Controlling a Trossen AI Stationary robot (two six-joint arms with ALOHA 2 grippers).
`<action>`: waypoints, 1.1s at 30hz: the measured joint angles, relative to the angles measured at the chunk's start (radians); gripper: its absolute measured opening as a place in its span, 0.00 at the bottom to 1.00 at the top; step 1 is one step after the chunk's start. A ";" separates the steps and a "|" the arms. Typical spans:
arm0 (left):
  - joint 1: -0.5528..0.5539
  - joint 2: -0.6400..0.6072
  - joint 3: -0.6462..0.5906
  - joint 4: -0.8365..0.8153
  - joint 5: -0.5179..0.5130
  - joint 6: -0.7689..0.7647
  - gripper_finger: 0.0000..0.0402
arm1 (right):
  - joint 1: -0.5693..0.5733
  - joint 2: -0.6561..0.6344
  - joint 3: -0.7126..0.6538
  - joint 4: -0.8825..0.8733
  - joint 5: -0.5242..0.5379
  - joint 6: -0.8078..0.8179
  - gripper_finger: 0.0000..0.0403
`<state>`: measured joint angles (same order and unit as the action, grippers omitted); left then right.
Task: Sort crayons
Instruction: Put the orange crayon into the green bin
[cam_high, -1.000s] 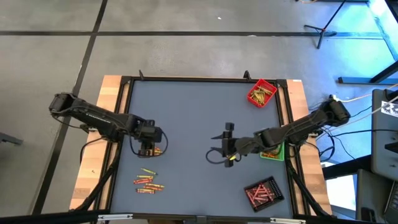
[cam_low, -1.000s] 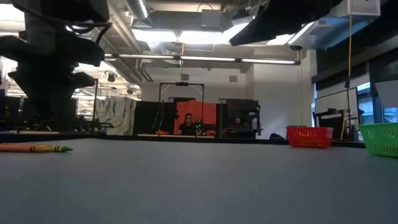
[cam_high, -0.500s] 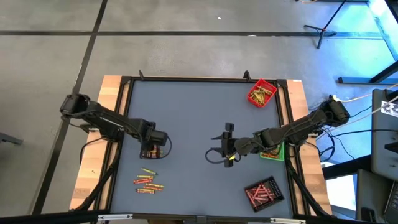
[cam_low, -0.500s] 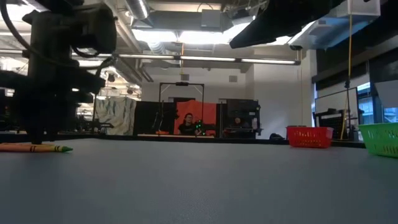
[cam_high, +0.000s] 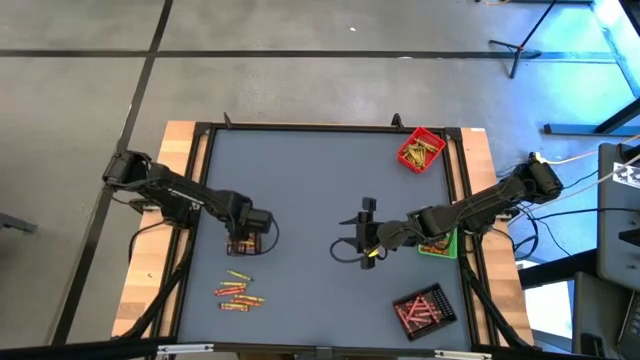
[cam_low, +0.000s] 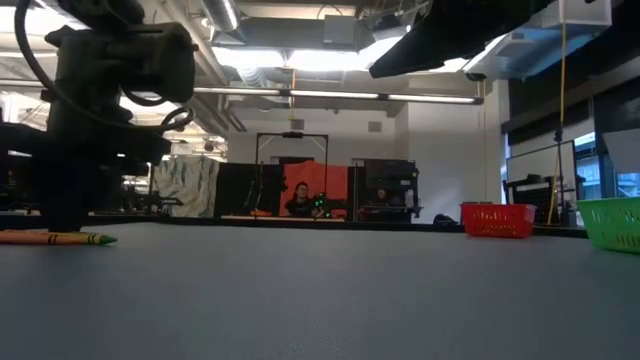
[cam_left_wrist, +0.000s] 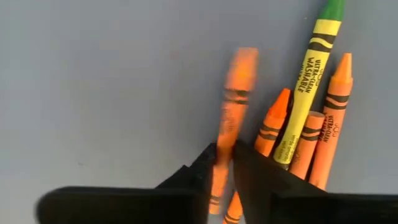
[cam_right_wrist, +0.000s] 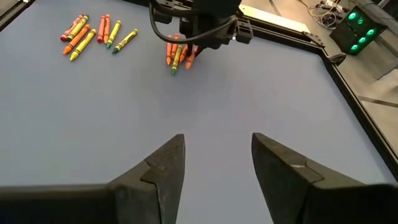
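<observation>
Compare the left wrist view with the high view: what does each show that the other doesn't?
Only the left wrist view shows the left gripper closing on one orange crayon, beside a yellow-green crayon. Only the high view shows the red tray, green tray, black tray, a second crayon cluster and the right gripper waiting mid-table. Both show the left gripper over the small crayon group on the grey table.
</observation>
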<state>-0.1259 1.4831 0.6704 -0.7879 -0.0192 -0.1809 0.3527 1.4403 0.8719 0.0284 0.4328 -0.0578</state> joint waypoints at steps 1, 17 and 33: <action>0.003 0.001 0.000 0.003 0.004 0.001 0.10 | 0.000 0.000 0.000 0.000 0.000 0.000 0.45; -0.009 -0.090 0.099 -0.046 -0.252 0.008 0.03 | 0.000 0.000 0.000 -0.001 0.000 0.000 0.45; -0.149 -0.276 0.084 0.415 -0.428 0.214 0.03 | -0.009 0.042 0.001 0.044 -0.013 0.105 0.52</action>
<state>-0.2752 1.2068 0.7544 -0.3733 -0.4470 0.0334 0.3441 1.4822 0.8730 0.0723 0.4198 0.0471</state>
